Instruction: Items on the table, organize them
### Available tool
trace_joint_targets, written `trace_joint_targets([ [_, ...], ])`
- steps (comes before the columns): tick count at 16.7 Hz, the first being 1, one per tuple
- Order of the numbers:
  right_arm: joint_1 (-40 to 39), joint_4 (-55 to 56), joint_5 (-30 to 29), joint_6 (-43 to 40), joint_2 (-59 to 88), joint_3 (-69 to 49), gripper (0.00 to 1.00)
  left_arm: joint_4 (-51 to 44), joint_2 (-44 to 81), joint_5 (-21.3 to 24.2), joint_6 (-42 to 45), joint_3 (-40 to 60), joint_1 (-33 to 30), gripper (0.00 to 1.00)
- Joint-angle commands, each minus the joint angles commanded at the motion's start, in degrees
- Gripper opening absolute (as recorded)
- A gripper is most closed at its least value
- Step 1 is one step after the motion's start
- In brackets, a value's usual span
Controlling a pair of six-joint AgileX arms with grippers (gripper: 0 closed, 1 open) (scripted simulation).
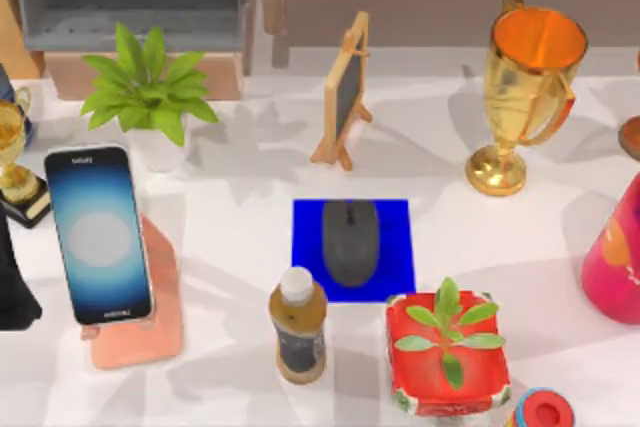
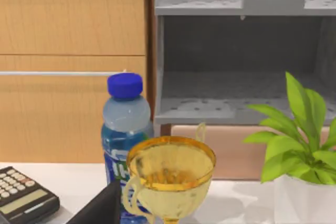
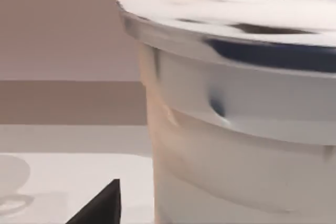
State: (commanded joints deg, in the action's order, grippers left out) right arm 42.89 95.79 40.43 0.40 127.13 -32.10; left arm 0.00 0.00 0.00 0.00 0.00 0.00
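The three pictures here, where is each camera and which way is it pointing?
Top view: above the table, facing down on the mouse on its blue mat and the smartphone; a dark arm part at the left edge.
Left wrist view: low, facing a gold trophy, a blue-capped bottle, grey shelves.
Right wrist view: close against a pale container.
Shared: the leafy plant, top and left wrist.

Visible robot structure is limited. In the top view, a matte black arm segment (image 1: pixel 14 282) with a rounded, flared outline sits at the table's left edge. Each wrist view shows one black, wedge-shaped gripper part — left (image 2: pixel 100 209), right (image 3: pixel 101 206) — plain and unmarked. No cables, screws or labels can be made out.
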Motion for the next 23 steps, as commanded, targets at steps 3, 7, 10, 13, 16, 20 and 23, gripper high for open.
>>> trace_joint_targets([
  [3, -2.24, -2.55, -2.17, -0.06, 0.77, -3.28, 1.00, 0.00, 0.00, 0.00, 0.00, 0.00, 0.00, 1.00],
  [7, -3.18, -3.64, -3.13, -0.08, 1.14, -4.71, 1.00, 0.00, 0.00, 0.00, 0.00, 0.00, 0.00, 1.00],
  [10, -3.18, -3.64, -3.13, -0.08, 1.14, -4.71, 0.85, 0.00, 0.00, 0.00, 0.00, 0.00, 0.00, 1.00],
  [13, -3.18, -3.64, -3.13, -0.08, 1.14, -4.71, 0.62, 0.00, 0.00, 0.00, 0.00, 0.00, 0.00, 1.00],
  [16, -3.18, -3.64, -3.13, -0.08, 1.14, -4.71, 0.40, 0.00, 0.00, 0.00, 0.00, 0.00, 0.00, 1.00],
  [20, -3.18, -3.64, -3.13, -0.08, 1.14, -4.71, 0.10, 0.00, 0.00, 0.00, 0.00, 0.00, 0.00, 1.00],
  [23, -3.18, -3.64, -3.13, -0.08, 1.14, -4.71, 0.00, 0.00, 0.00, 0.00, 0.00, 0.00, 0.00, 1.00],
])
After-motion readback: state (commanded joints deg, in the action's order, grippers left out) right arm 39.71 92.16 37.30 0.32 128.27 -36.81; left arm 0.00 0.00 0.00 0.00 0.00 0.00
